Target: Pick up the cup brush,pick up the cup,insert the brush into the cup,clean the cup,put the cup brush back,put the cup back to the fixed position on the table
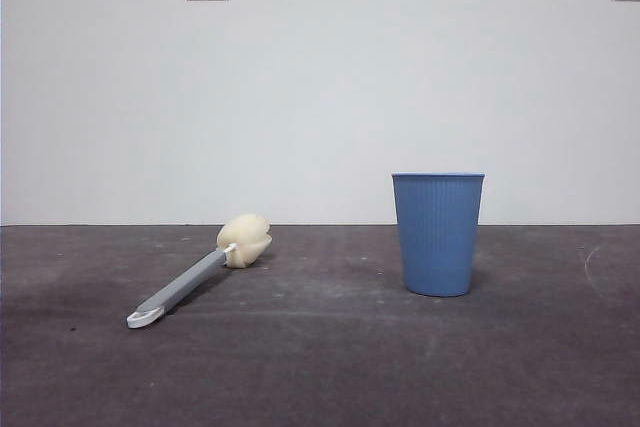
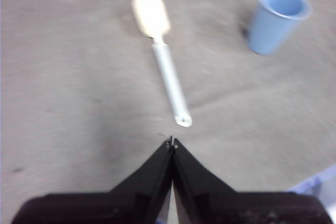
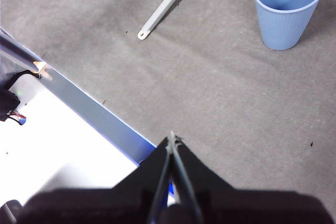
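Cup (image 1: 437, 234): blue, finely ribbed. Cup brush (image 1: 200, 272): grey handle, cream-yellow sponge head (white loop end). Table (image 1: 330, 367): dark grey.

Dark grey table (image 1: 330, 367), matte, scuffed, with pale marks. Cup brush (image 1: 200, 277) lies flat on it, left side, sponge head toward the wall. Blue cup (image 1: 437, 233) stands upright on it, well apart to the right.

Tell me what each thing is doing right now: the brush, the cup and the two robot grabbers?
Grey-handled cup brush with cream sponge head: lying flat on the dark grey table, not held.
Blue ribbed plastic cup: standing upright, mouth up, empty inside, apart from the brush.
Left gripper: shut, holding nothing, above the table.
Right gripper: shut, holding nothing.
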`<state>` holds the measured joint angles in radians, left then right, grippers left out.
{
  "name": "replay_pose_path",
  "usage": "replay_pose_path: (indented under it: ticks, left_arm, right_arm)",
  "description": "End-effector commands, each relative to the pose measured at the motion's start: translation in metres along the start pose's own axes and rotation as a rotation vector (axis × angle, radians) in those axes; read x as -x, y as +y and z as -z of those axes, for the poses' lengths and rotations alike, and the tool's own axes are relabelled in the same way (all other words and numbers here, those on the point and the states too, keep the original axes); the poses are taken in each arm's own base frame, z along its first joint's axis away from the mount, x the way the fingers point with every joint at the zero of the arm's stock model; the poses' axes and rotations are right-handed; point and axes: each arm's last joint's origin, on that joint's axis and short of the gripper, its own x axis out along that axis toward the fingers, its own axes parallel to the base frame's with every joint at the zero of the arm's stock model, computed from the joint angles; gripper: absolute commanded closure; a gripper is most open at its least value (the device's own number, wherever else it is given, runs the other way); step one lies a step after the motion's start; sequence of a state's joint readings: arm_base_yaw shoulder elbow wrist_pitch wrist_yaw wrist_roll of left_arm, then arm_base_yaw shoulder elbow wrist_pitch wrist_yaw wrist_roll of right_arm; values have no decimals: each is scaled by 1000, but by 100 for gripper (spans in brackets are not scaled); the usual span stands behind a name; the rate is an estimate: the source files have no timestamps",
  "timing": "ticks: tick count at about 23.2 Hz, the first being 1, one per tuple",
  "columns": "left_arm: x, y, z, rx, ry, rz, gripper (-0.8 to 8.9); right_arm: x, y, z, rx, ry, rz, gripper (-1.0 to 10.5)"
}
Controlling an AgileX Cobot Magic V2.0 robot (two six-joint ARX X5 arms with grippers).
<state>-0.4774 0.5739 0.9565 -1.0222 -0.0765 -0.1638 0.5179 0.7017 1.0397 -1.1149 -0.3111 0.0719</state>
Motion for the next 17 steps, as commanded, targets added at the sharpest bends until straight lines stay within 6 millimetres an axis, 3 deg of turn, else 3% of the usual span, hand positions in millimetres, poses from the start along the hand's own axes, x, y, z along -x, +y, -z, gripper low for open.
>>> replay_pose_path:
  ticks: [1,5,8,17]
  left_arm:
    - [6,9,-2,10,-126,-89,817]
    - [8,19,-11,-143,-654,-199,816]
    - [-10,27,4,-226,-874,-241,817]
    - [-78,42,73,-188,-715,-259,817]
  right_arm:
    - [1,1,0,-5,-7,1,945]
    - [1,1,-1,-5,-7,1,945]
    - [1,1,-1,-5,-7,1,945]
    - [1,1,-1,-5,-7,1,945]
